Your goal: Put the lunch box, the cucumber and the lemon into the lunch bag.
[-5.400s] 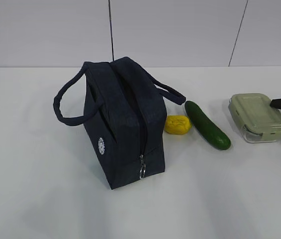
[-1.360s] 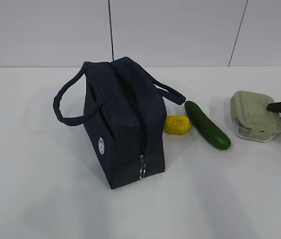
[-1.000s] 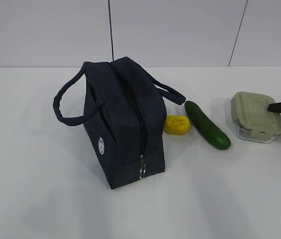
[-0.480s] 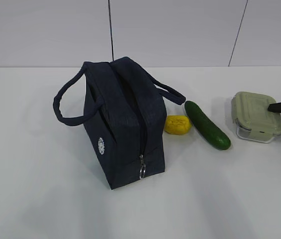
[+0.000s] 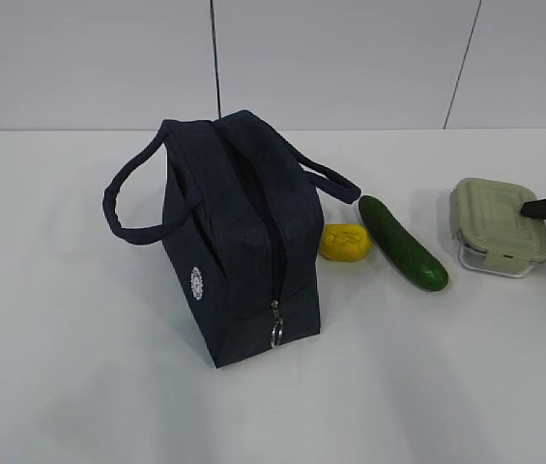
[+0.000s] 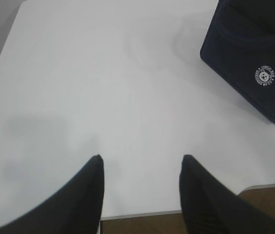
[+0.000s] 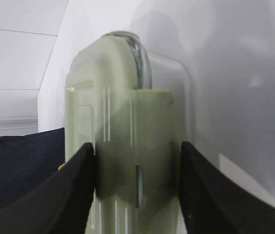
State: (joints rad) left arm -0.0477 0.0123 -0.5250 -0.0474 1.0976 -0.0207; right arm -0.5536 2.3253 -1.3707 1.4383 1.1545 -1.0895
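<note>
Since the earliest frame, the rectangular clear lunch box with the pale sage-green clip-on lid (image 5: 501, 226) has been turned and tipped up on the white table (image 5: 79, 377) near its right edge; over the last second nothing has shifted. In the right wrist view the right gripper (image 7: 137, 183) is clenched across the box's thickness, one black finger on the lid and the other under the base, so it is grasping the lunch box. The left gripper (image 6: 141, 192) hangs released over bare table toward the left edge, well away from the boxy dark navy fabric lunch bag (image 5: 239, 232), which stands at the middle of the table with its zipper drawn down to the metal ring pull (image 5: 276, 333). The small lumpy yellow lemon (image 5: 344, 242) sits just right of the bag, and the long dark green cucumber (image 5: 401, 244) lies between the lemon and the box. To do this carry well, I judge the box should be raised clear of the cucumber and the loop handle (image 5: 329, 180), kept level so the grip on the lid and base does not slip, then lowered lengthwise into the opening. How wide the mouth gapes cannot be told; the left gripper may need to spread it.
</note>
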